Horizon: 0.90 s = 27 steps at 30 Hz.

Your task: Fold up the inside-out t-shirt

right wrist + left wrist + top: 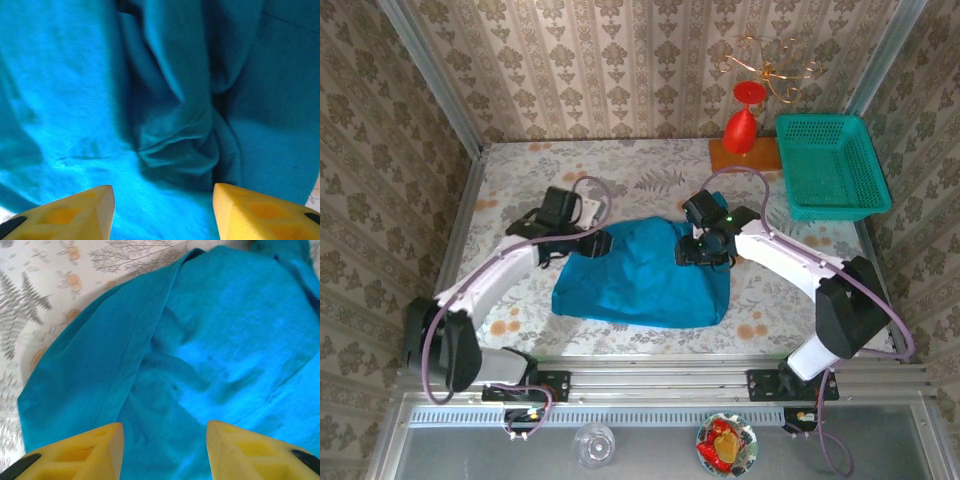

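Both grippers are seen low over the inside-out t-shirt (640, 285), the left gripper (599, 243) at its far left corner and the right gripper (699, 254) at its far right edge. In the left wrist view the yellow left fingers (82, 452) are spread and nothing is pinched between them. Blue fabric lies below the gap. A stitched hem is seen running diagonally across the cloth, with the printed table (35, 270) showing beyond it at upper left. In the right wrist view the yellow right fingers (260, 212) are likewise spread with nothing gripped, and a bunched, shadowed fold of the fabric is seen just ahead of them. Whether any fingertip touches the cloth cannot be told.

The table is covered by a pale cloth printed with leaves and flowers. The t-shirt is laid at its middle, between the two arms, as a rough wide shape with a rumpled far edge and a flatter near edge. A teal-green mesh basket (832, 165) is placed at the far right corner, well apart from the shirt. Just left of the basket a red goblet-shaped ornament (743, 118) is set on a wooden block (745, 156), with a gold wire piece (775, 62) behind it.
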Each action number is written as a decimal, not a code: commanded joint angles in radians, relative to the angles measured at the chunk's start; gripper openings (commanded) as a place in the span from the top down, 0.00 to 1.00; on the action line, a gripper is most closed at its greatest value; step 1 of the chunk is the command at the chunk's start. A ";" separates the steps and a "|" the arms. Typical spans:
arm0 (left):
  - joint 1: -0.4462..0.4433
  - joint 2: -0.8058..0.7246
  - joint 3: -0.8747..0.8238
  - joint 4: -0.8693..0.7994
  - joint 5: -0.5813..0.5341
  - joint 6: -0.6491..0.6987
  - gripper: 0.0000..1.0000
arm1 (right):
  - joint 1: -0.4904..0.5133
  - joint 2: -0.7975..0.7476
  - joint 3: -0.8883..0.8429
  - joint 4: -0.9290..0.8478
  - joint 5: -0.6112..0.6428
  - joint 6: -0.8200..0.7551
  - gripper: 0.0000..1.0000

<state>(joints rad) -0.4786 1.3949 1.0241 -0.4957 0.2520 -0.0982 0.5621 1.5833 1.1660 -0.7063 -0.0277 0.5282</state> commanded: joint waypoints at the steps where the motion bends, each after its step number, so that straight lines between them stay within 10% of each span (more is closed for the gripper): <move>1: -0.054 0.117 0.096 -0.080 -0.128 0.130 0.52 | -0.009 0.031 -0.016 0.070 0.033 0.060 0.42; 7: -0.117 0.316 0.218 -0.085 -0.181 0.214 0.50 | -0.004 0.067 -0.048 0.165 -0.028 0.108 0.52; 14: -0.141 0.471 0.306 -0.091 -0.382 0.251 0.49 | -0.004 0.058 -0.081 0.201 -0.045 0.114 0.98; 27: -0.113 0.584 0.379 -0.115 -0.419 0.284 0.65 | -0.003 -0.006 -0.138 0.195 -0.045 0.128 1.00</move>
<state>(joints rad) -0.6086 1.9686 1.3693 -0.5743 -0.1329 0.1608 0.5549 1.6253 1.0481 -0.5030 -0.0750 0.6369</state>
